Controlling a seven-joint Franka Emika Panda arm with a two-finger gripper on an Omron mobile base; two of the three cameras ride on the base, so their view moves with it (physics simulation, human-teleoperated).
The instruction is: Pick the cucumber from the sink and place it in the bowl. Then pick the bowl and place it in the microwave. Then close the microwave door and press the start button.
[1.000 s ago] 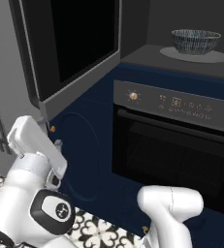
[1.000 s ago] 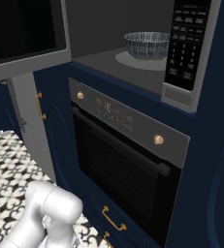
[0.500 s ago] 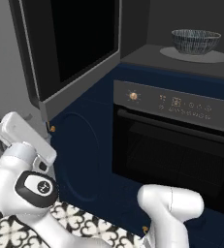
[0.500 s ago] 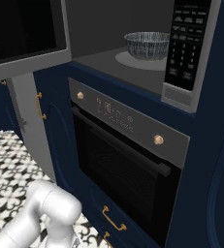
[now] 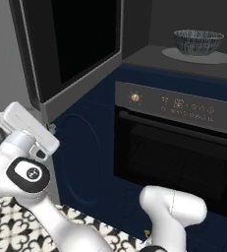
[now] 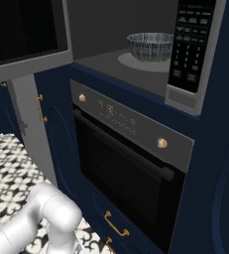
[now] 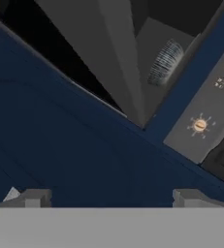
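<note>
Swinging farther toward 9 o'clock since earlier, the arm's hand now sits below the microwave door [image 5: 70, 44]. Right base view: bowl [image 6: 150, 45] on the turntable inside the microwave [image 6: 136, 64]. Hand view: gripper [image 7: 111, 197] wide open, empty.

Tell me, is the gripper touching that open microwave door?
Apart. In the hand view the gripper is open and empty, with dark blue cabinet front showing between its fingertips and the microwave door farther off.
</note>
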